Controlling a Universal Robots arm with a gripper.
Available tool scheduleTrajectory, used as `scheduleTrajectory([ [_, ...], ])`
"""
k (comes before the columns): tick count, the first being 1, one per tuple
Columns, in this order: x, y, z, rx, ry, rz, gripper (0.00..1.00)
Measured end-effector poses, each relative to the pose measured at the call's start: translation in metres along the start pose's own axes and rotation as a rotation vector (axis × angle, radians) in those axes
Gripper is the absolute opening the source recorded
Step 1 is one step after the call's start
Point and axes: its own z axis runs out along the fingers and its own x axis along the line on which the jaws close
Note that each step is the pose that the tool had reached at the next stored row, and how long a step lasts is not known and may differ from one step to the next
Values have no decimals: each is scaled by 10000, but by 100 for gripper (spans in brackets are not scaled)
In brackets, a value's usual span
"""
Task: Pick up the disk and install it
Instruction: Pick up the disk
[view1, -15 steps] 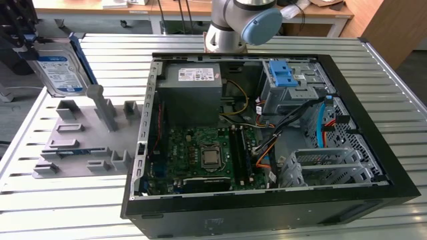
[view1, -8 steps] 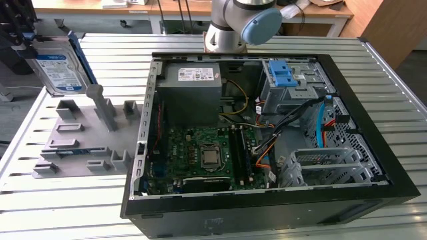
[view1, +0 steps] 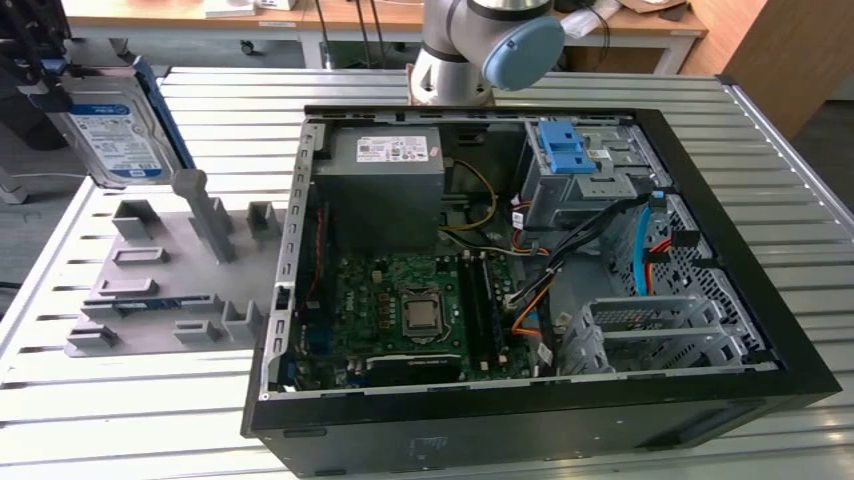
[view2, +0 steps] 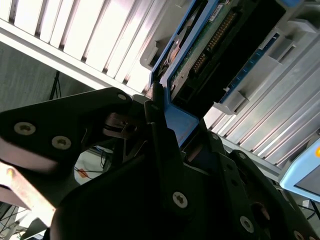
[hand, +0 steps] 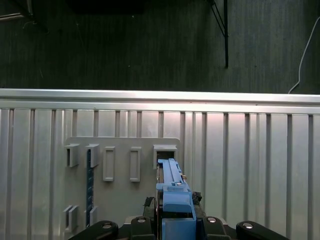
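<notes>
The disk (view1: 118, 135) hangs at the exterior view's upper left, over the rack (view1: 174, 290), its blue edge clenched in the claw (view2: 175, 125).

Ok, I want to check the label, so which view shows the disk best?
The exterior view: the disk, held up at that view's left, shows its labelled face. The first wrist view shows the disk edge-on, mostly its blue bracket. The second wrist view shows part of its circuit-board underside, clamped in the gripper.
</notes>
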Motion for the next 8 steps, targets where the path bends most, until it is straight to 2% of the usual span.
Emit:
scheduleTrajectory([
  [8,-1,1,-82,0,0,0,36],
])
